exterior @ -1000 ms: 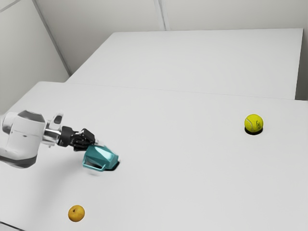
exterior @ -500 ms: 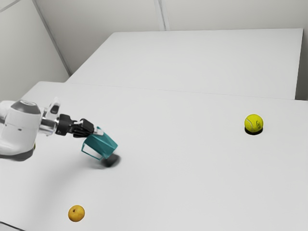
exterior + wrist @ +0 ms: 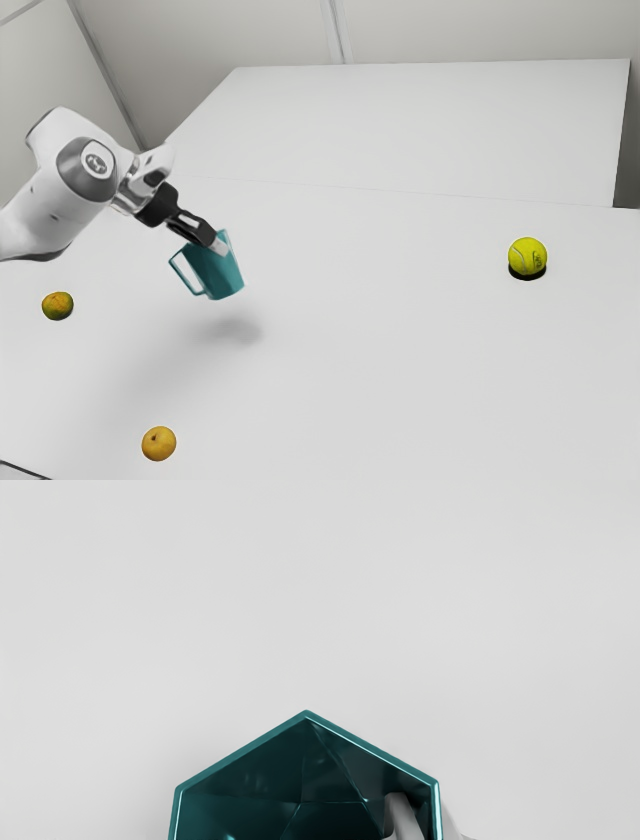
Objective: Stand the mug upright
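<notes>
The teal, faceted mug with an angular handle (image 3: 216, 274) is in the air above the smooth white table (image 3: 400, 370), mouth up and slightly tilted. The black two-finger gripper (image 3: 219, 245) pinches the mug's wall, one finger inside, one outside. Well apart from the mug, toward the exterior view's right, sits a round yellow tennis ball (image 3: 527, 256).

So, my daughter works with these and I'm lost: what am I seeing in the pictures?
The machine is one robot arm, reaching in from the exterior view's left. A camera at its side takes that view; another, on its hand, takes the wrist view, looking into the teal mug. The fingers grip the mug's wall, one inside, one outside, holding it above the white table, somewhat tilted, opening upward. On the table lie a tennis ball, a green-and-orange fruit and a yellow-orange fruit.
</notes>
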